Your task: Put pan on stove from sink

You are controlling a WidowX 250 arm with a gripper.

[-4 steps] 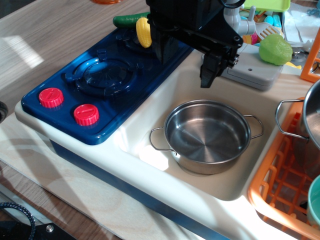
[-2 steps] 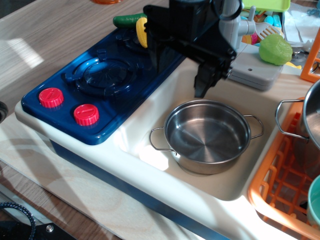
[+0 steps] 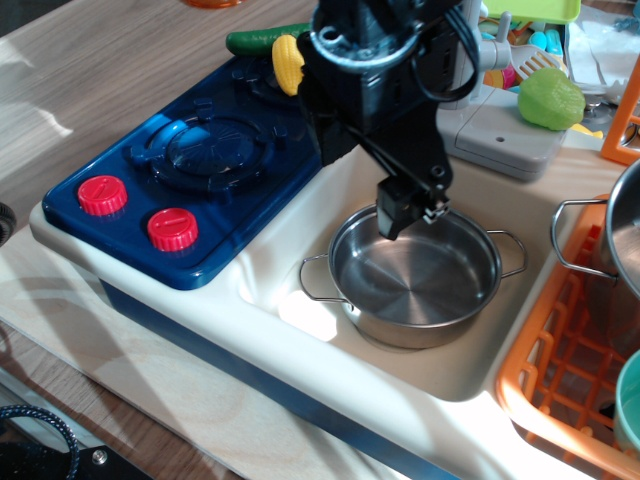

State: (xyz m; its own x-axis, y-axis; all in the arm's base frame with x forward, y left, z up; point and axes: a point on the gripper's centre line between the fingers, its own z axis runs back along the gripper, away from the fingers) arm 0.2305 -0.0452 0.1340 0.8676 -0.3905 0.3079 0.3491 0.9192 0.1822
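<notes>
The pan (image 3: 420,290), a small shiny steel pot with two wire loop handles, stands upright and empty in the cream sink (image 3: 300,300). The dark blue stove (image 3: 200,150) with two red knobs (image 3: 172,228) lies left of the sink; its near burner is bare. My black gripper (image 3: 368,180) hangs over the pan's far left rim. One fingertip (image 3: 397,215) reaches down just inside that rim. The other finger is mostly lost against the dark arm, over the sink's far left wall. The jaws look spread apart and hold nothing.
A yellow corn toy (image 3: 287,62) and a green cucumber toy (image 3: 260,38) lie at the stove's far burner. An orange grid rack (image 3: 570,360) at the right holds a larger steel pot (image 3: 620,230). A grey faucet block (image 3: 500,140) and a green toy (image 3: 550,98) stand behind the sink.
My gripper has come down and a little left, from above the sink's back edge to the pan's far rim. The pan has not moved.
</notes>
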